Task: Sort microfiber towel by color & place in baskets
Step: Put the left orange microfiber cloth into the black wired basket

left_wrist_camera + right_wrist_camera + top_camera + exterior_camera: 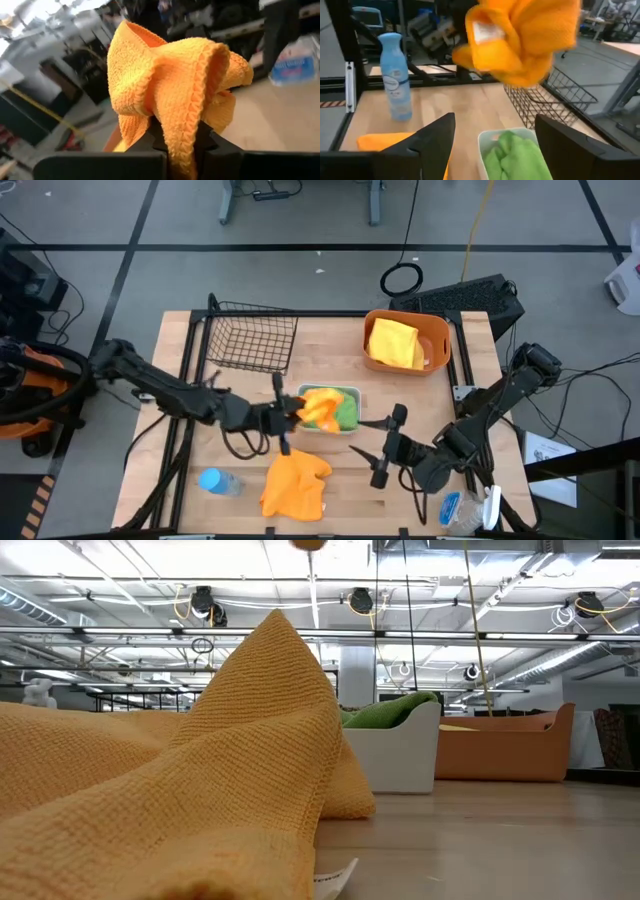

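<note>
An orange towel (318, 404) hangs in the air over the white tray (352, 393), with my left gripper (285, 418) shut on it. A green towel (344, 414) lies bunched in that tray. A second orange towel (295, 485) lies crumpled on the table near the front edge. A yellow towel (393, 342) sits in the orange tub (438, 330). My right gripper (388, 446) stands open just right of the tray, touching nothing; its wrist view shows the green towel (515, 155) below and the held orange towel (520, 40) ahead. My left gripper pinches a bunched fold of the orange towel, with its stitched hem (186, 131), between its two fingers. Several layers are gathered there. The fingers lie about level and come from the table's left. The towel is lifted clear and bulges out beyond the fingertips.
The black wire basket (250, 335) stands at the far left. A blue-capped bottle (218, 481) stands near the front left, beside the orange towel on the table. Another bottle (455, 508) stands at the front right. Bare wood shows between tray and tub.
</note>
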